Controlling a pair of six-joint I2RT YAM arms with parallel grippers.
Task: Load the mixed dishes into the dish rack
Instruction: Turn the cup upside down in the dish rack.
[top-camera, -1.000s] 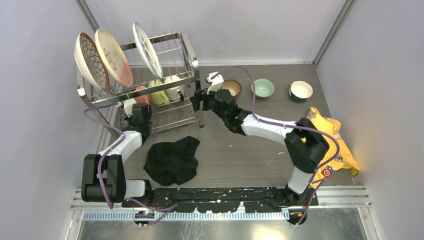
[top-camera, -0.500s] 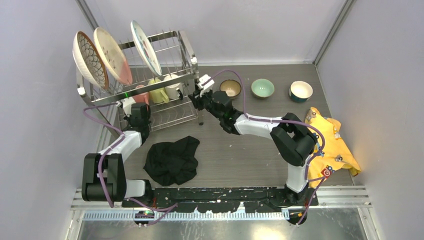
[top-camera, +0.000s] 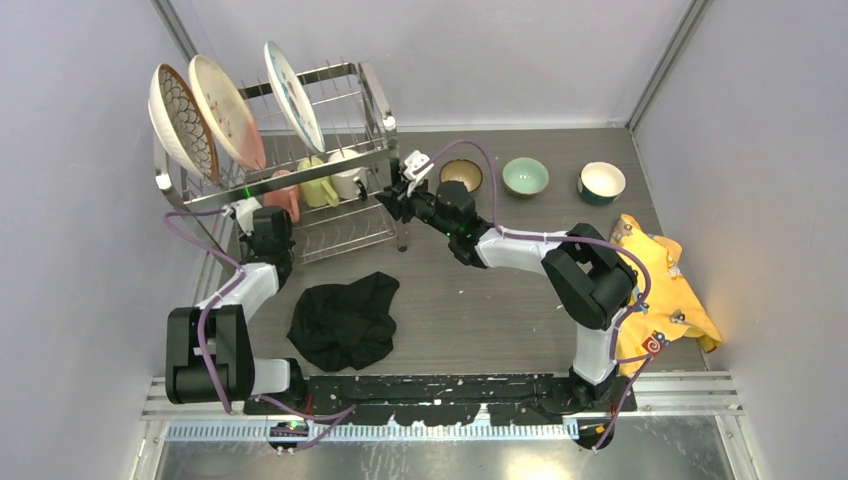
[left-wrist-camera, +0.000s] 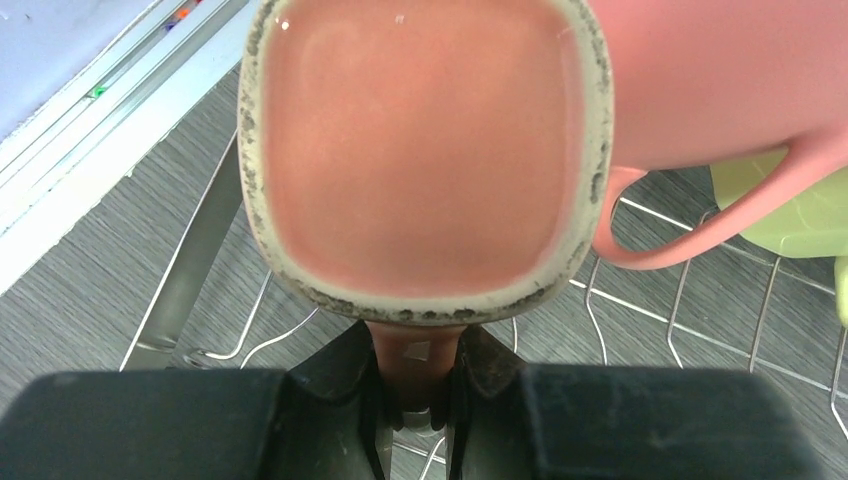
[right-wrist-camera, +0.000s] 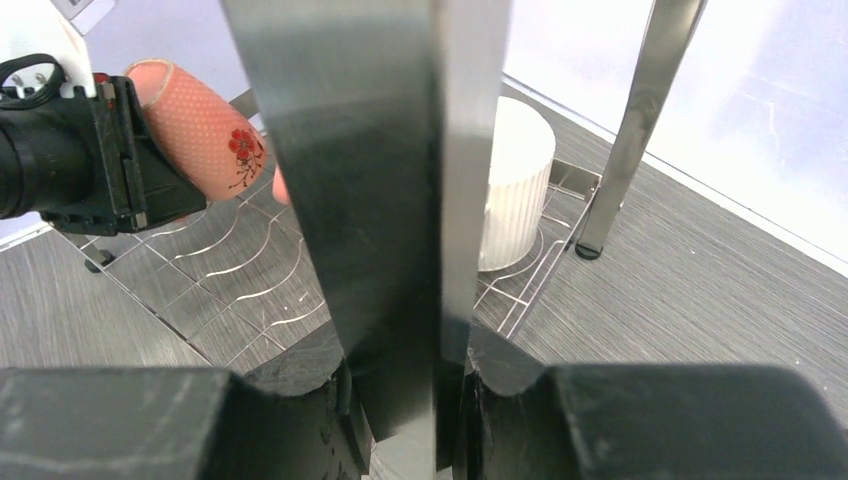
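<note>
The dish rack (top-camera: 372, 110) stands at the back left with three patterned plates (top-camera: 228, 112) upright on its top tier. On the lower tier sit a yellow mug (top-camera: 318, 183) and a white mug (top-camera: 347, 175). My left gripper (top-camera: 268, 207) is shut on the handle of the pink mug (left-wrist-camera: 420, 150), held over the lower tier's wires. My right gripper (right-wrist-camera: 410, 400) is shut on the rack's front right square post (right-wrist-camera: 380, 200). The brown bowl (top-camera: 461, 175), mint-green bowl (top-camera: 525, 176) and blue bowl (top-camera: 601, 182) stand in a row on the table to the right of the rack.
A black cloth (top-camera: 345, 318) lies crumpled in front of the rack. A yellow cloth (top-camera: 665, 285) lies at the right wall, beside the right arm's elbow. Walls close in the table on three sides.
My right gripper moved left to the rack's front right post and closed on it. The left gripper kept the pink mug and shifted slightly left.
</note>
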